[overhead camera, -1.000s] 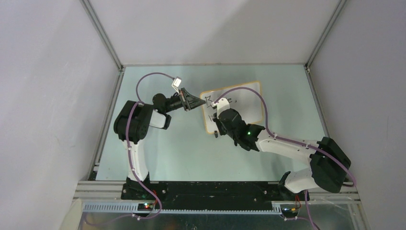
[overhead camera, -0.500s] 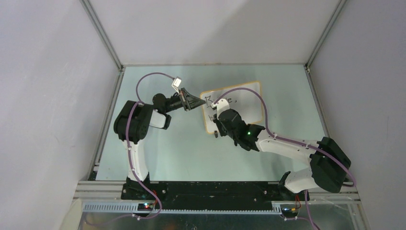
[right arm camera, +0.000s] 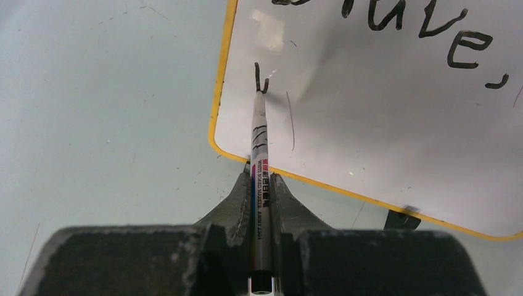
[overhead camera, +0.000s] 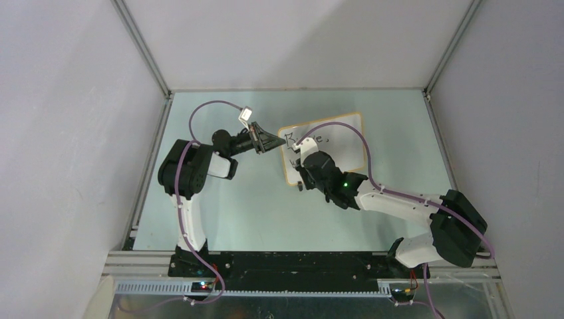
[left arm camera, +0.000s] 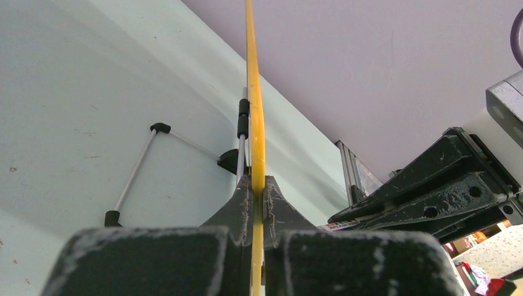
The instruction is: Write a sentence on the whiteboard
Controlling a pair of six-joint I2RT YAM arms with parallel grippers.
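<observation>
The left arm (overhead camera: 189, 199) rises from its base at the near left of the table (overhead camera: 226, 212), folds at a bulky dark elbow and sends its forearm out to the right, roughly level. The left gripper (left arm camera: 254, 185) sits side-on at the end of it. Its two fingers are pinched together on the thin yellow frame at the left edge of the whiteboard (overhead camera: 339, 136), which runs edge-on between them in the left wrist view. In that view a thin wire leg (left arm camera: 132, 176) with black end caps shows beside the board.

The whiteboard is at the far middle of the table, between the two grippers. The sentence (right arm camera: 425, 28) is only partly written. The letters "ave" and a comma show on the top line in the right wrist view, and below them, near the board's lower left corner, there is one short hooked stroke.

The marker (right arm camera: 259, 154) points straight out from the right gripper (right arm camera: 261, 185), whose fingers are clamped on its barrel. The tip touches the board at that short stroke.

The right arm (overhead camera: 399, 203) starts at the near right, bends at a dark joint close to the table's right side, and stretches its white forearm left and away to the board's lower left corner. A green light glows at the wrist. A purple cable (overhead camera: 352, 136) arches over the board.
</observation>
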